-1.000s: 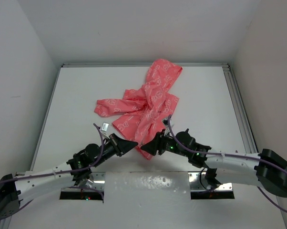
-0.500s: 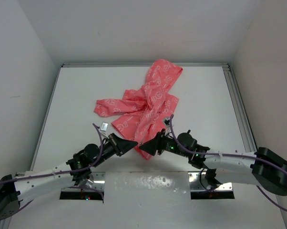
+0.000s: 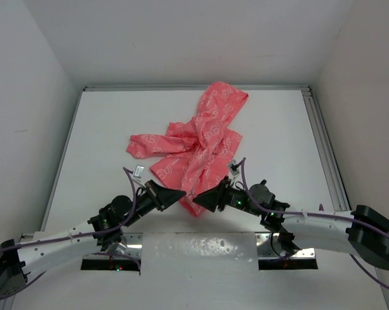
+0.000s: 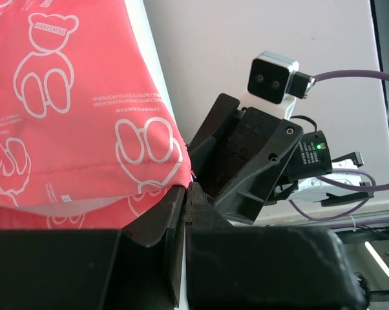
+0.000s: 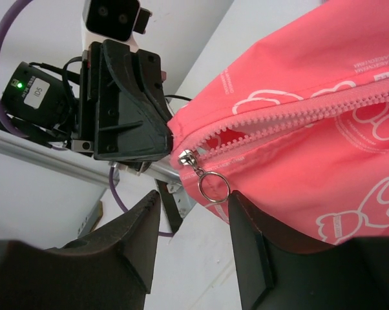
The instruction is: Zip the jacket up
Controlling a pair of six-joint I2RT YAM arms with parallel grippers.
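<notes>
The coral-pink jacket (image 3: 204,139) lies crumpled mid-table, its hood far and its hem near. My left gripper (image 3: 182,196) is shut on the hem's bottom corner, seen in the left wrist view (image 4: 187,188) beside the pink fabric (image 4: 72,116). My right gripper (image 3: 197,197) faces it, a few centimetres away, and is open. In the right wrist view the silver zipper slider (image 5: 188,157) sits at the bottom of the partly open zipper. Its ring pull (image 5: 214,187) hangs between my open fingers (image 5: 194,194), close to the right finger (image 5: 246,226).
The white table (image 3: 104,123) is walled on the left, right and back. A metal rail (image 3: 324,142) runs along the right edge. A small white camera sits on the left gripper's wrist. The arm mounts (image 3: 201,248) line the near edge.
The right arm's wrist has risen slightly. The jacket's lower part has crept a little to the left. The left gripper keeps its hold in nearly the same place.
</notes>
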